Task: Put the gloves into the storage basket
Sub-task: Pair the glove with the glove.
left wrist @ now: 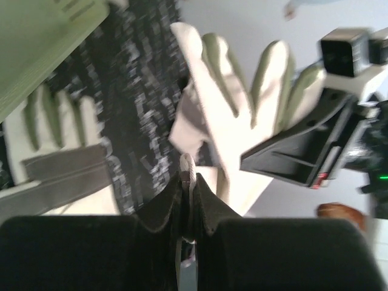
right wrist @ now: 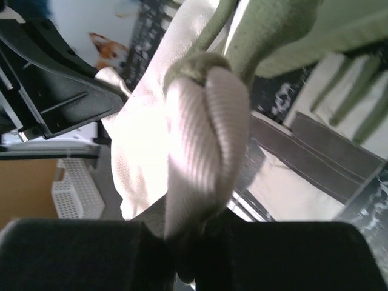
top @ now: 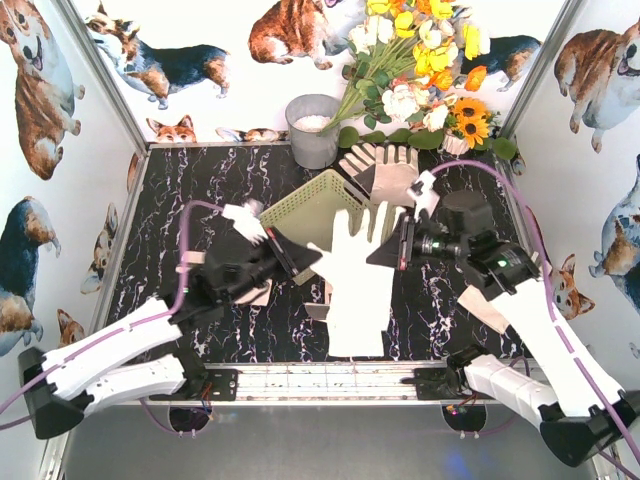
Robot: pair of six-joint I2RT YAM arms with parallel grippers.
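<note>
One cream glove (top: pixel 355 275) hangs spread in the air over the table's middle, fingers pointing away from the arms. My left gripper (top: pixel 303 262) is shut on its left edge; in the left wrist view a thin fold of the glove (left wrist: pixel 227 115) stands pinched between the jaws (left wrist: pixel 189 182). My right gripper (top: pixel 392 247) is shut on its right side, where ribbed fabric (right wrist: pixel 203 151) bulges out of the jaws (right wrist: pixel 200 233). The pale yellow-green storage basket (top: pixel 310 205) lies just behind the held glove. A second glove (top: pixel 385 170) lies behind the basket. Another grey-patched glove (left wrist: pixel 54 163) lies flat on the table.
A grey metal bucket (top: pixel 312 128) stands at the back centre, with a bunch of flowers (top: pixel 425 70) to its right. Another glove (top: pixel 482 308) lies partly under the right arm. Printed walls close in the dark marbled table (top: pixel 170 210) on three sides.
</note>
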